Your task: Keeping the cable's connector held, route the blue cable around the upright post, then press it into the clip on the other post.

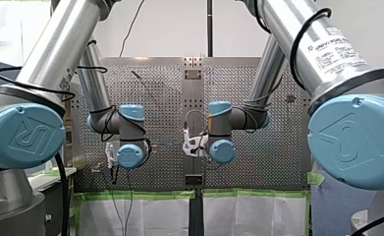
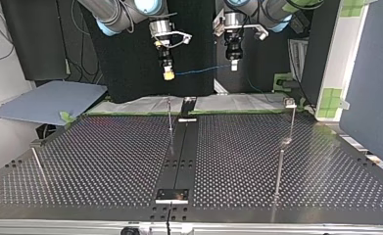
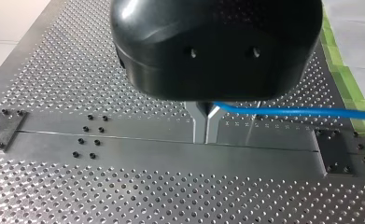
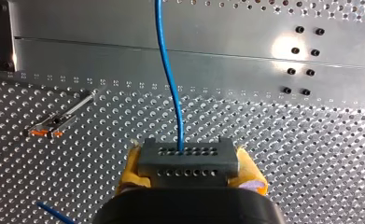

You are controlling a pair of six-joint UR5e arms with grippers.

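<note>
In the right wrist view my right gripper [image 4: 188, 173] is shut on the grey connector [image 4: 188, 156], its yellow pads [image 4: 132, 170] on both sides. The blue cable [image 4: 170, 79] rises from the connector and runs ahead over the table. My left gripper [image 3: 206, 125] is shut on the blue cable [image 3: 287, 112], which leaves its metal fingertips sideways. Seen in the top view, both grippers hang high above the table's far edge, my right gripper [image 2: 168, 73] left of my left gripper [image 2: 233, 64], with the cable [image 2: 203, 70] stretched between them. A thin post [image 2: 170, 116] stands below my right gripper.
A taller post [image 2: 292, 120] with a block on top stands at the top view's right, a shorter one [image 2: 279, 169] in front of it. Another thin post [image 2: 38, 164] leans at the left. A post with an orange-marked head [image 4: 54, 123] stands below my right gripper. A dark rail [image 2: 179, 156] crosses the perforated table.
</note>
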